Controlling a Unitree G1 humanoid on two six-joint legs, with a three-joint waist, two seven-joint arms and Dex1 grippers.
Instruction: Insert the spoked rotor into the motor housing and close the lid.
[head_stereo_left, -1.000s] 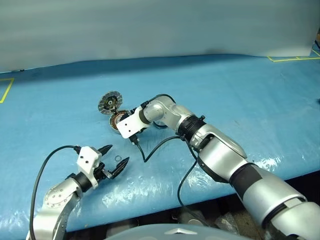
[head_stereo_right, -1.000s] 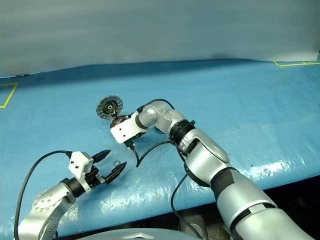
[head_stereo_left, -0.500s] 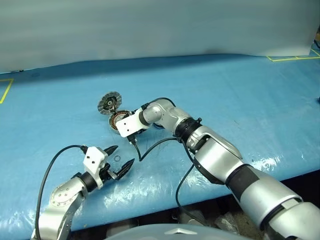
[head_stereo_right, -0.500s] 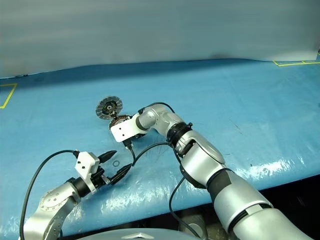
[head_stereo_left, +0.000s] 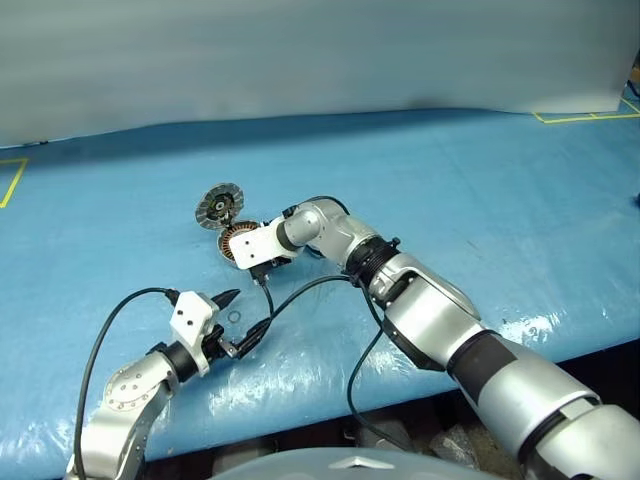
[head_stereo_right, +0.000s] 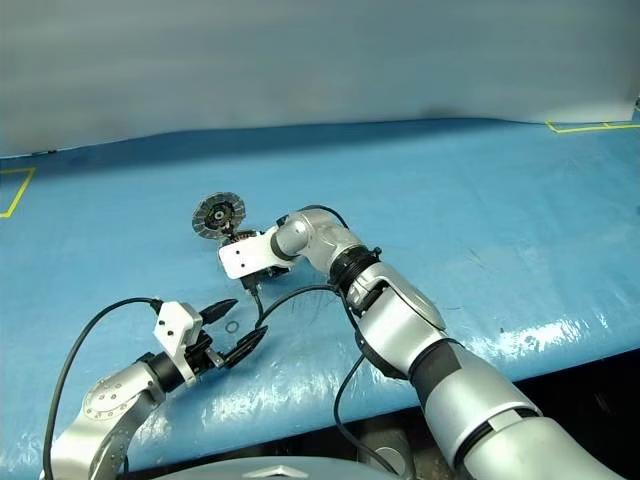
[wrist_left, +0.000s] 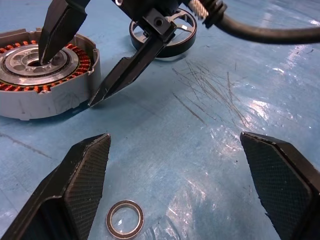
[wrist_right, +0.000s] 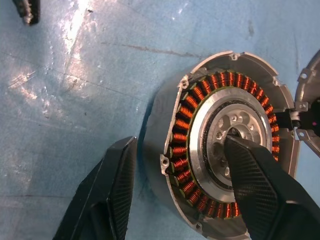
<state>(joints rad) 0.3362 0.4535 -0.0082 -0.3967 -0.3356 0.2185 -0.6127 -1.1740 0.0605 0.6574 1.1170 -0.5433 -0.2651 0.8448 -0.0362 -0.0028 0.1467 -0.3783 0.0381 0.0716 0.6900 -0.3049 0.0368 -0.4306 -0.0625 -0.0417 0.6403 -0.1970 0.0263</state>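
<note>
Now one motor housing (wrist_right: 220, 160) sits straddled by the spread right end effector (wrist_right: 180, 175).

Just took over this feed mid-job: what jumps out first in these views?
The right gripper straddles the wall of the motor housing, one finger on its silver centre and the other outside on the blue table. The lid stands open behind the housing, and the spoked rotor lies beside it, not yet inserted. Nearer the robot, the open left gripper hovers over a small loose ring.
</note>
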